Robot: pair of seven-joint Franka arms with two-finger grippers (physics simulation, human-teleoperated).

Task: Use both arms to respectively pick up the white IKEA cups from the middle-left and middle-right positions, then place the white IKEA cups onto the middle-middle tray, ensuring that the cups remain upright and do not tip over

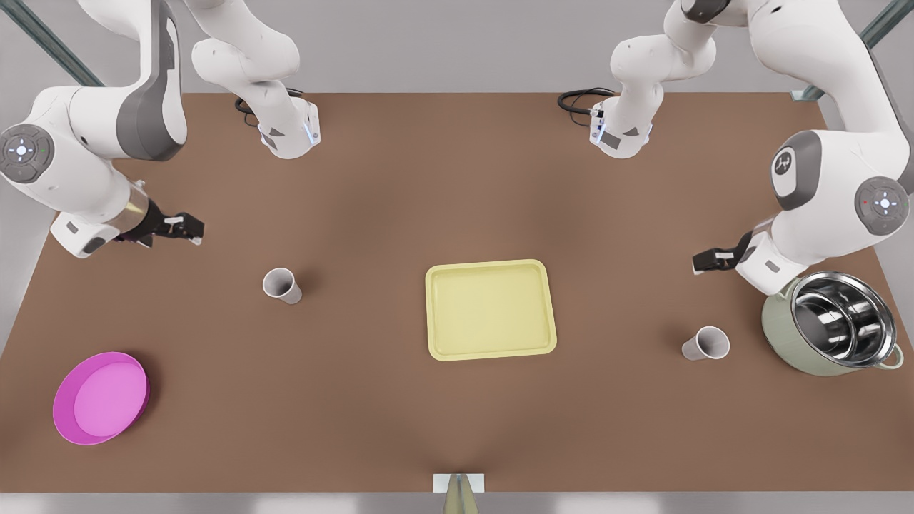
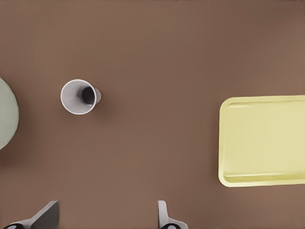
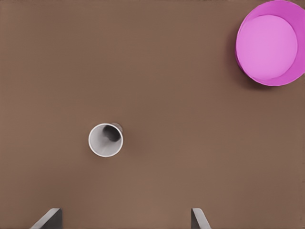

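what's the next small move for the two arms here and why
Probably lower each open gripper toward its own white cup. The left gripper hangs above the cup near the green pot; the right gripper hangs above the cup near the magenta dish. Both cups stand upright, ungrasped, off the tray.

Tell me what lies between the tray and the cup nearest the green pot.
Nothing: in the left wrist view, bare brown table separates the cup from the tray.

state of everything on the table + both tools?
Left tool: open, empty, above the cup beside the pot.
Right tool: open, empty, above the other cup.
Cup near pot: upright, on table.
Cup near dish: upright, on table.
Tray: empty.
Green pot: lidless.
Magenta dish: empty.
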